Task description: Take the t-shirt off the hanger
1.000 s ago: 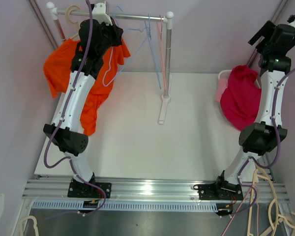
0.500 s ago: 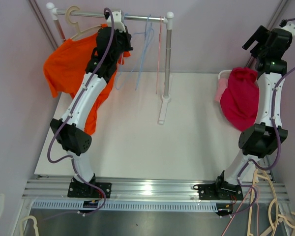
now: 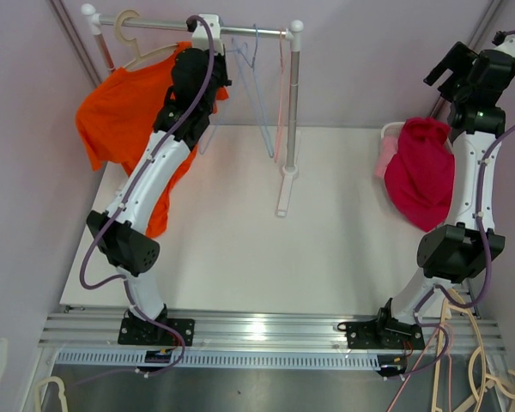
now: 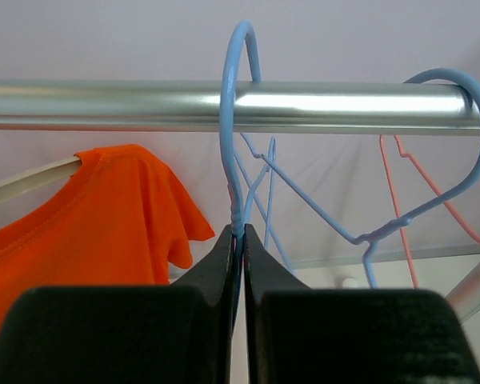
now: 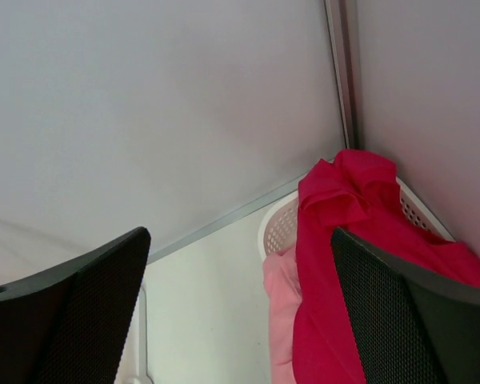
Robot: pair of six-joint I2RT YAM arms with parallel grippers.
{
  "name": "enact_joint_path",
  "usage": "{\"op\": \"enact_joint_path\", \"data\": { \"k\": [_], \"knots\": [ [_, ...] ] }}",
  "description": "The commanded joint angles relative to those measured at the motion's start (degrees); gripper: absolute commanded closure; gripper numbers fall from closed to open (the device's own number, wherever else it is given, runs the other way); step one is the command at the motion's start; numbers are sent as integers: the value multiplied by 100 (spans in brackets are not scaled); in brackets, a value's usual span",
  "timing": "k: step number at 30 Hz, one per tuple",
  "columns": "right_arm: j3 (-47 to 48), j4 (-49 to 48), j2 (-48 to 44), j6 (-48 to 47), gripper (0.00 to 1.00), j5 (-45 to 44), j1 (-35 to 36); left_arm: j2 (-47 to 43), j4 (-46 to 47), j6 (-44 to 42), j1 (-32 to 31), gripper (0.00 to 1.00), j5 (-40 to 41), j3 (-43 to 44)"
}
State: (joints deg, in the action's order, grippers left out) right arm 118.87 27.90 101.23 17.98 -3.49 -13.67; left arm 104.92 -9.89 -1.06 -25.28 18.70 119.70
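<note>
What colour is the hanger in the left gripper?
Light blue. The hanger shows best in the left wrist view.

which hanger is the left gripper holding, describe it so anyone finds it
Find the silver rail at the table's back. Next to the orange t-shirt hangs a bare blue wire hanger. Only this one has its neck pinched in the left gripper.

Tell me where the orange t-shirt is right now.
In the top external view the orange t-shirt hangs at the left end of the rail, on a cream hanger, just left of the left gripper pinching a blue hanger.
</note>
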Motion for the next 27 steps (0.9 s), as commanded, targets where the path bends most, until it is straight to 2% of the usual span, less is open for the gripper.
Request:
{"op": "enact_joint_path", "data": {
  "k": [1, 3, 11, 13, 14, 16, 17, 27],
  "knots": [
    [-57, -232, -227, 4, 1, 207, 14, 36, 295, -254, -56, 89, 178, 369],
    [-48, -224, -235, 22, 1, 252, 14, 124, 234, -289, -56, 85, 161, 457],
    [-180, -224, -385, -5, 0, 269, 22, 459, 251, -333, -188, 80, 275, 642],
    [-189, -215, -402, 4, 1, 287, 14, 511, 277, -342, -232, 71, 327, 625],
    [-189, -206, -411, 13, 1, 287, 14, 511, 295, -342, -267, 62, 319, 625],
    [-189, -197, -411, 22, 0, 278, 22, 520, 303, -334, -293, 57, 292, 625],
    [-189, -189, -420, 22, 0, 287, 31, 503, 303, -307, -311, 50, 301, 633],
    [-233, -127, -446, 83, 1, 472, 49, -191, 49, -9, -311, 38, -76, 230]
  ]
}}
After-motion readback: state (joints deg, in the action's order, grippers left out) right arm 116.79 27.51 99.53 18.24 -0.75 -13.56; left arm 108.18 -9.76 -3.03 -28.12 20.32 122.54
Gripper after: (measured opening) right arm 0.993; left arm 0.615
